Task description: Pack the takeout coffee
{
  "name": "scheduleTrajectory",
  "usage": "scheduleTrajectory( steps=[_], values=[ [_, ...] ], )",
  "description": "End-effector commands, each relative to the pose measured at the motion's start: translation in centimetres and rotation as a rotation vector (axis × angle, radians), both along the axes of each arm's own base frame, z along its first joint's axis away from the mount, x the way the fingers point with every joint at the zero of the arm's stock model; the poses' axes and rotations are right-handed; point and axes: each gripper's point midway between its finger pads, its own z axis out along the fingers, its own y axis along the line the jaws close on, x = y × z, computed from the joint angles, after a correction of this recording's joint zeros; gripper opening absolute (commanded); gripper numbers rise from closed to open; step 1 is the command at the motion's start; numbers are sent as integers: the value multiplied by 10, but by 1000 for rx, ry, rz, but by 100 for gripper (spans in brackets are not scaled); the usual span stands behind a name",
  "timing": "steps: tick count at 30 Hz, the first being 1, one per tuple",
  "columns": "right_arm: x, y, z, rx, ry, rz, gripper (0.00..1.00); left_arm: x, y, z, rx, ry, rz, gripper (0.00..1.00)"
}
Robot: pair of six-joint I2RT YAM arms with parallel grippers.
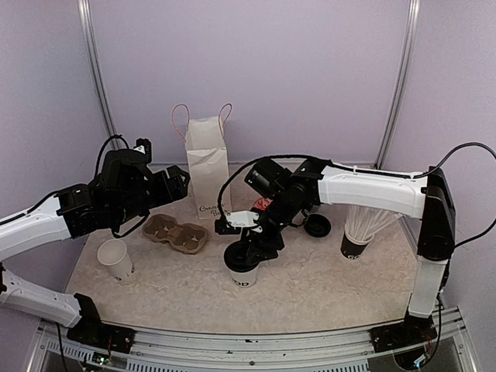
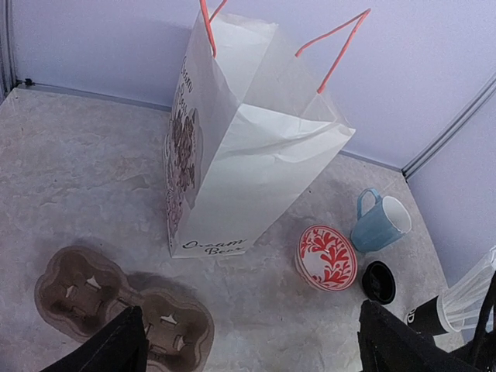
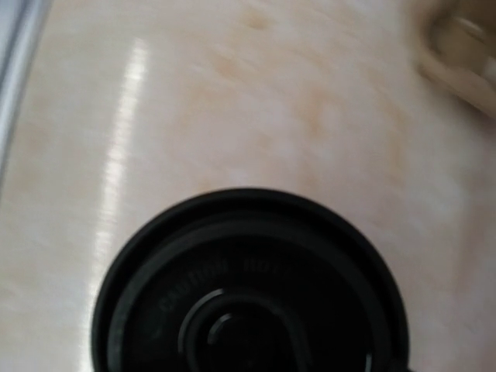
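Lidded cup [image 1: 243,277] stands upright at lower centre, axis vertical, directly below the right fingers [image 1: 249,245], whose grip state cannot be determined. Left fingers [image 1: 178,180] are spread and empty. Carrier [image 1: 177,234] lies upper left of this cup. 1 unlidded cup [image 1: 116,260] stands lower left, nearer the left arm.

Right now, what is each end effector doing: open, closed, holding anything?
Left end effector: open, holding nothing.
Right end effector: down at the lidded cup; whether it is open or closed, or holds anything, cannot be told.
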Motion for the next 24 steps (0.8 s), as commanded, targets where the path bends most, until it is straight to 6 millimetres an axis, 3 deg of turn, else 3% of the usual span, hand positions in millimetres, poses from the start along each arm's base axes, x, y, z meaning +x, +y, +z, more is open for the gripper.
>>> scheduleTrajectory(
  steps=[1, 14, 24],
  values=[
    [28, -22, 22, 21, -21, -108, 68, 0, 3, 3, 0, -7, -2, 92],
    [125, -64, 24, 12, -57, -405, 67, -3, 7, 0, -2, 6, 4, 91],
    [132, -72, 9, 0, -37, -443, 68, -1, 3, 3, 0, 9, -5, 91]
  ],
)
